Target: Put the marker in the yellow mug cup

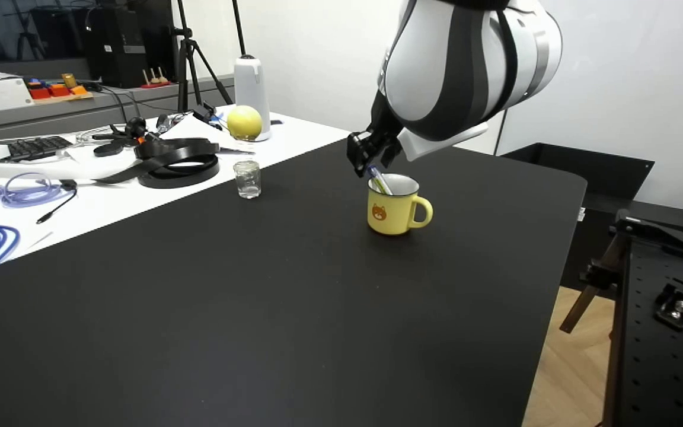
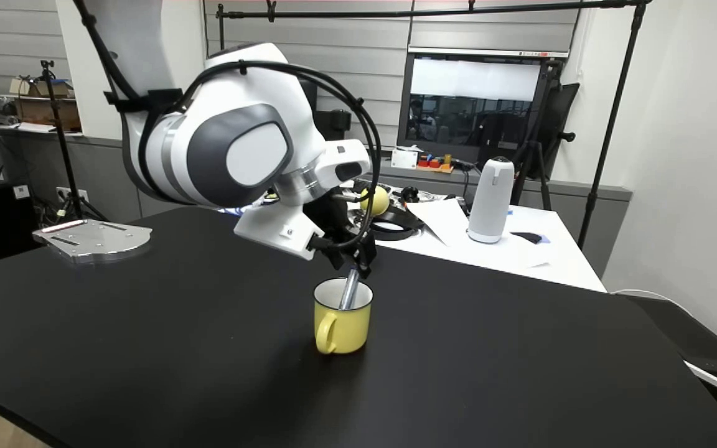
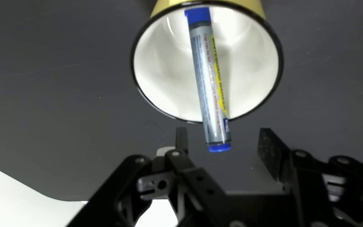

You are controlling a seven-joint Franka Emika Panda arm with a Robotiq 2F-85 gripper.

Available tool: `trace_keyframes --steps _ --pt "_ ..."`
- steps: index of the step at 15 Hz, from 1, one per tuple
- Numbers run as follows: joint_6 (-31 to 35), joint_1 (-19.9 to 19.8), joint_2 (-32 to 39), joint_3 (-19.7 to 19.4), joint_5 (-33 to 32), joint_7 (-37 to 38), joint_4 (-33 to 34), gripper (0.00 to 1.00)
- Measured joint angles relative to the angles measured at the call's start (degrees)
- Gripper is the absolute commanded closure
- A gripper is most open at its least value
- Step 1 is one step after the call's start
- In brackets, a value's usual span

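Observation:
The yellow mug cup stands upright on the black table in both exterior views, its white inside showing in the wrist view. The marker, silver-grey with blue ends and a yellow stripe, stands tilted inside the mug. Its capped end is down in the mug and its other blue end sticks out past the black rim; it also shows in both exterior views. My gripper is open just above the mug, its fingers on either side of the marker's upper end with gaps on both sides.
A small glass jar stands at the black table's edge. A white side table holds a yellow ball, a tall white device, black straps and cables. A metal plate lies on the black table.

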Motion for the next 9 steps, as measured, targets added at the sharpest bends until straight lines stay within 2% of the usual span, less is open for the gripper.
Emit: trace_keyframes --steps 1,4,6,9 --pt "-0.04 -0.49 0.2 0.45 1.05 0.0 -0.13 0.02" --pt "-2.01 0.17 0.66 -0.08 5.92 0.11 -0.18 0.0" --pt "-5.51 3.48 0.66 -2.9 9.87 0.17 0.01 0.0" --pt "-9.84 11.3 0.66 -8.93 14.25 0.31 0.41 0.0"
